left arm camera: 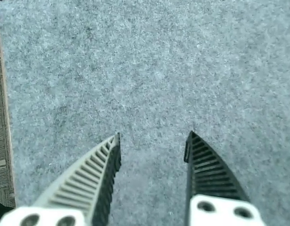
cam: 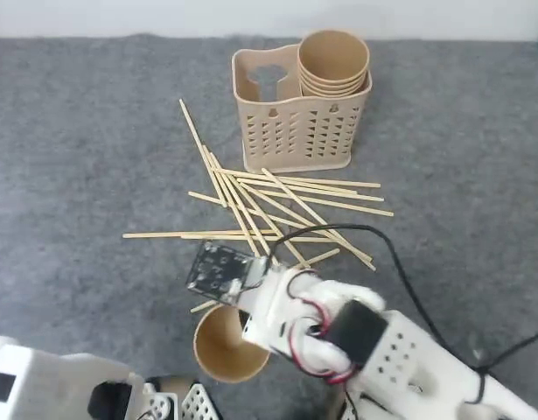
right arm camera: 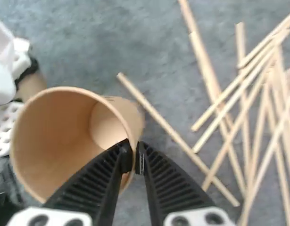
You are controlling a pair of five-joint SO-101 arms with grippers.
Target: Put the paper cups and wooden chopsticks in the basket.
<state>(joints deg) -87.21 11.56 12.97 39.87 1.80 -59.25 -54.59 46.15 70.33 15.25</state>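
Just one cup (cam: pixel 227 343) gripped; four stacked cups (cam: pixel 333 63).

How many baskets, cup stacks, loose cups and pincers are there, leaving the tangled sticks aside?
basket: 1
stack of paper cups inside it: 1
loose paper cup outside it: 1
pincers: 2, the left pincer open, the right pincer shut on the loose cup's rim
Total: 5
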